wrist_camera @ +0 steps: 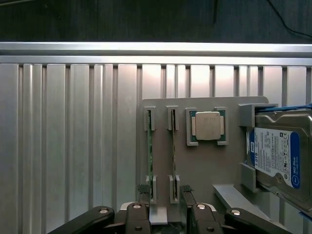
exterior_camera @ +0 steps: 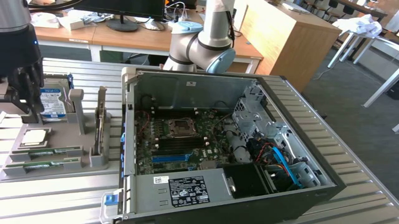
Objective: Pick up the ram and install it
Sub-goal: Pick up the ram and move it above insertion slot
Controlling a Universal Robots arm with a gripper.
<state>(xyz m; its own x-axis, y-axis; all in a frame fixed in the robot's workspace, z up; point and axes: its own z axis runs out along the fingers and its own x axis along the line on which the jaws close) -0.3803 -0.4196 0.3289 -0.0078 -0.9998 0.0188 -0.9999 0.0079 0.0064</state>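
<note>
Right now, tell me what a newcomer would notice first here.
The open computer case, its motherboard exposed, sits in the exterior view's middle. On that view's left, a grey tray holds two ram sticks, a processor and a hard drive, under the open claw.

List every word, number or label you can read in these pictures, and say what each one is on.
"1.0 TB", as far as it can be made out: on the blue-and-white label of the hard drive, wrist view.
Rest of that label: too small to read.
power supply label: print and symbols too small to read.
white sticker on the case wall: unreadable.
processor chip: no legible marking.
ram sticks: labels too blurred to read.
</note>
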